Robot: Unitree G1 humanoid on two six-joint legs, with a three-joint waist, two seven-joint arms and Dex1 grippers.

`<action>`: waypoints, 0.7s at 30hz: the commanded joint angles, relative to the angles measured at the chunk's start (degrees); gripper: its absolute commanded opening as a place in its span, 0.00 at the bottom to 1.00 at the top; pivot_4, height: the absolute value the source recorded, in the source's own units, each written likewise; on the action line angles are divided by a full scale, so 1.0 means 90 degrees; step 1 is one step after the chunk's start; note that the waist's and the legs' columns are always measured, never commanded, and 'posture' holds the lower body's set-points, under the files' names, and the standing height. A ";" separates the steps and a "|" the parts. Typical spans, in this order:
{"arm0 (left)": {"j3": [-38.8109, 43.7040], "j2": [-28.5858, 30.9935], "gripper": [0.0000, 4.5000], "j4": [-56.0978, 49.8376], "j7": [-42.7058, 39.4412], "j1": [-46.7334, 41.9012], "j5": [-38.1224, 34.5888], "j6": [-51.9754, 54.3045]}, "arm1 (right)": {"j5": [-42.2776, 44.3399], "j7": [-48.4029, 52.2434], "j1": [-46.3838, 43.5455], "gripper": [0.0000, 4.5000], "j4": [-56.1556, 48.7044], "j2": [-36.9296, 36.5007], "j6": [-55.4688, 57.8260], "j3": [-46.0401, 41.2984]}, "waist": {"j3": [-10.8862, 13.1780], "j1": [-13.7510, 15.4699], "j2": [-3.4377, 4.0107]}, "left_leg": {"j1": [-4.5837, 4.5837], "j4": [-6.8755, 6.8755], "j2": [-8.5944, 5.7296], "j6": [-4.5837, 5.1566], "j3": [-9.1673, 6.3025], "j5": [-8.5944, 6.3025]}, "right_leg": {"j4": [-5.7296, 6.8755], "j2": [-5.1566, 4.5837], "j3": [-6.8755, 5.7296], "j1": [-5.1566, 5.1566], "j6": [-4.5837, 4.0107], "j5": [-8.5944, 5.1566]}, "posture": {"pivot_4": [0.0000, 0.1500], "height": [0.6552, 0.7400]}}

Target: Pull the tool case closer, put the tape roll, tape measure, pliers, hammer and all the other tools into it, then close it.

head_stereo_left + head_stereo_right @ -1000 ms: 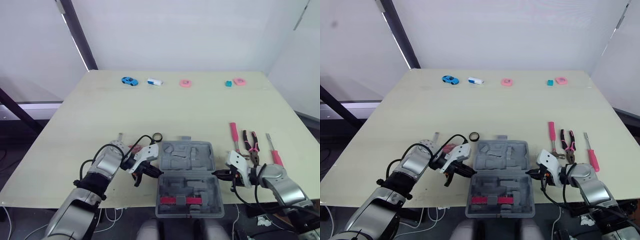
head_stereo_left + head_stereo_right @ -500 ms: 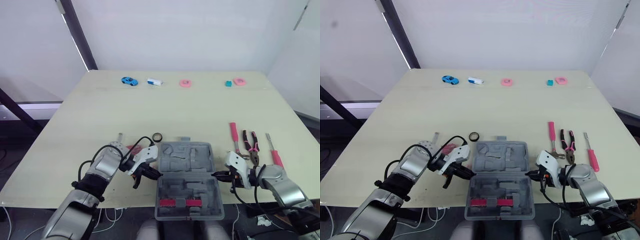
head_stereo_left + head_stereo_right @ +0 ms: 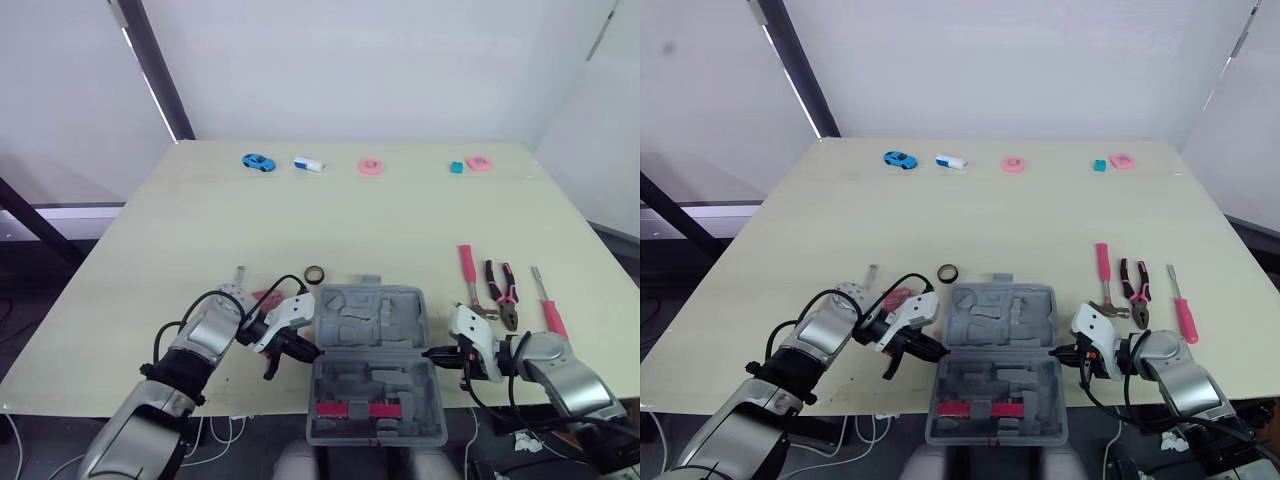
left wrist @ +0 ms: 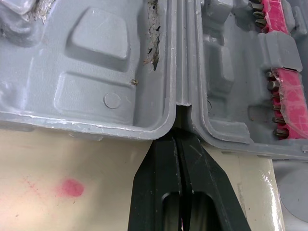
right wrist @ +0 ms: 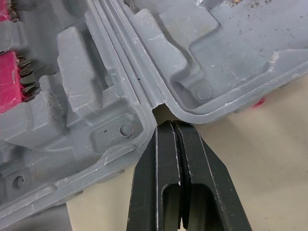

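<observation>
At 9 o'clock of the open grey plastic tool case (image 3: 372,322) the left gripper (image 3: 308,350) is seen, its two black fingers pressed flat together with nothing between them and their tips set into the notch at the case's hinge. Just behind it a small red object (image 3: 262,297) is partly hidden; it may be the tape measure, but that cannot be told. A small black tape roll (image 3: 315,273) lies on the table at 11 o'clock of the case, just beside its far corner.

The case itself lies at the near table edge, its near half overhanging. The pull can thus be judged largely done, while its moulded recesses are empty apart from a strip of pink bits (image 3: 352,409).

At 3 o'clock the right gripper (image 3: 432,352) mirrors the left, fingers closed on nothing, tips at the hinge notch. Further out, at 2 o'clock, the pink-handled hammer (image 3: 467,272), pink-and-black pliers (image 3: 502,290) and pink-handled screwdriver (image 3: 548,308) lie side by side – none packed yet, and the lid not yet closed.
</observation>
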 commanded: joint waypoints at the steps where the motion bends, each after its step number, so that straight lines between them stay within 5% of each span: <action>1: -0.0294 -0.0107 0.01 -0.0293 -0.0187 0.0099 -0.0121 0.0052 | 0.0305 0.0254 0.0034 0.00 -0.0372 0.0077 0.0007 0.0232 | 0.0000 0.0001 0.0000 | 0.0000 0.0000 0.0000 0.0000 0.0000 0.0000 | 0.0000 0.0000 0.0000 0.0000 0.0000 0.0000 | 1.00 0.99; 21: -0.0277 -0.0024 0.01 -0.0274 -0.0146 0.0106 -0.0093 0.0045 | 0.0191 0.0151 0.0000 0.00 -0.0200 -0.0013 -0.0121 0.0158 | 0.0000 0.0005 0.0000 | -0.0001 0.0000 0.0000 0.0000 0.0001 0.0000 | -0.0001 0.0000 0.0000 0.0000 -0.0002 -0.0002 | 1.00 0.99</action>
